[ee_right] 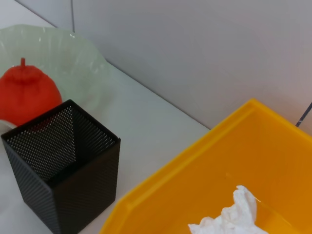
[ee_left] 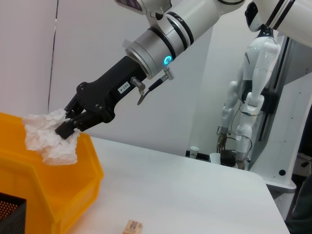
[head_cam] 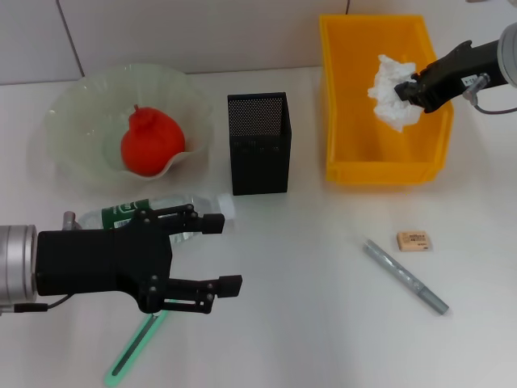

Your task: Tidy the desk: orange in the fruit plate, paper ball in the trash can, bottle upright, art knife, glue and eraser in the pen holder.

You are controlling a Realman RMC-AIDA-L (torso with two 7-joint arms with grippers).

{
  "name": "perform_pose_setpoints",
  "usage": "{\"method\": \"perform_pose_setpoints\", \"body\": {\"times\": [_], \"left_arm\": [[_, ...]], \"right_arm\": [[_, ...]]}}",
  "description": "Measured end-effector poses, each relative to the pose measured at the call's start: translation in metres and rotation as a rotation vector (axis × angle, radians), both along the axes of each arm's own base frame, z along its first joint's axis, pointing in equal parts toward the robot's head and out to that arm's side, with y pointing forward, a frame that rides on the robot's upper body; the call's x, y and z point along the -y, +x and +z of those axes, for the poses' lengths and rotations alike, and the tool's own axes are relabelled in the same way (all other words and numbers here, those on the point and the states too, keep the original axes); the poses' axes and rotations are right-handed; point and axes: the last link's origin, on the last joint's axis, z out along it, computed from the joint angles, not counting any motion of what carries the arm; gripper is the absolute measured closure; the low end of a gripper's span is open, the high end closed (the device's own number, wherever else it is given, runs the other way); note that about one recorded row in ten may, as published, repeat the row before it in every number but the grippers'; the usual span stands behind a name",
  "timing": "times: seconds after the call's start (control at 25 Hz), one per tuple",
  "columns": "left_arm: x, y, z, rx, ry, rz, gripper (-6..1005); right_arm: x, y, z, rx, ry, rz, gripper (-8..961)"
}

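Head view shows the right tool (head_cam: 409, 89) clenched on the paper ball (head_cam: 393, 90) above the yellow bin (head_cam: 380, 170)'s right wall, so release risks spillover.

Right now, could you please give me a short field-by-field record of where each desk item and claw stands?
orange: in the fruit plate
paper ball: held by right claw above the yellow bin
bottle: lying on its side
pen holder: upright, contents unclear
eraser: on desk
art knife: on desk
green stick: near desk edge
left claw: open, over the bottle
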Motion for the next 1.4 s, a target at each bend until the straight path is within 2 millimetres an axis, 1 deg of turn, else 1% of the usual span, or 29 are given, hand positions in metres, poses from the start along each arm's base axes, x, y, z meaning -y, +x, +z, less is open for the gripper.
{"method": "perform_pose_setpoints", "body": {"times": [0.24, 0.48, 0.64, 0.8, 0.92, 1.08, 1.28, 1.4], "left_arm": [[0.000, 0.000, 0.000, 0.000, 0.000, 0.000, 201], [0.000, 0.000, 0.000, -0.001, 0.002, 0.001, 203], [-0.001, 0.000, 0.000, -0.003, 0.004, 0.002, 205], [-0.001, -0.001, -0.001, -0.006, 0.006, 0.005, 206], [0.000, -0.001, -0.001, -0.007, 0.004, 0.005, 207], [0.000, -0.002, -0.001, -0.006, 0.005, 0.008, 208], [0.000, -0.001, -0.001, -0.004, 0.003, 0.010, 210], [0.000, -0.001, -0.001, -0.004, 0.003, 0.010, 211]], "right_arm": [[-0.001, 0.003, 0.004, -0.012, 0.038, -0.002, 791], [-0.001, 0.002, 0.004, -0.013, 0.045, 0.001, 549], [-0.001, 0.001, 0.004, -0.022, 0.048, 0.003, 435], [0.003, -0.002, 0.004, -0.078, 0.043, 0.030, 321], [0.012, -0.011, 0.009, -0.151, 0.036, 0.110, 305], [0.030, -0.020, 0.018, -0.223, 0.027, 0.223, 290], [0.054, -0.021, 0.034, -0.343, 0.011, 0.354, 279], [0.070, -0.018, 0.046, -0.411, 0.025, 0.446, 273]]}}
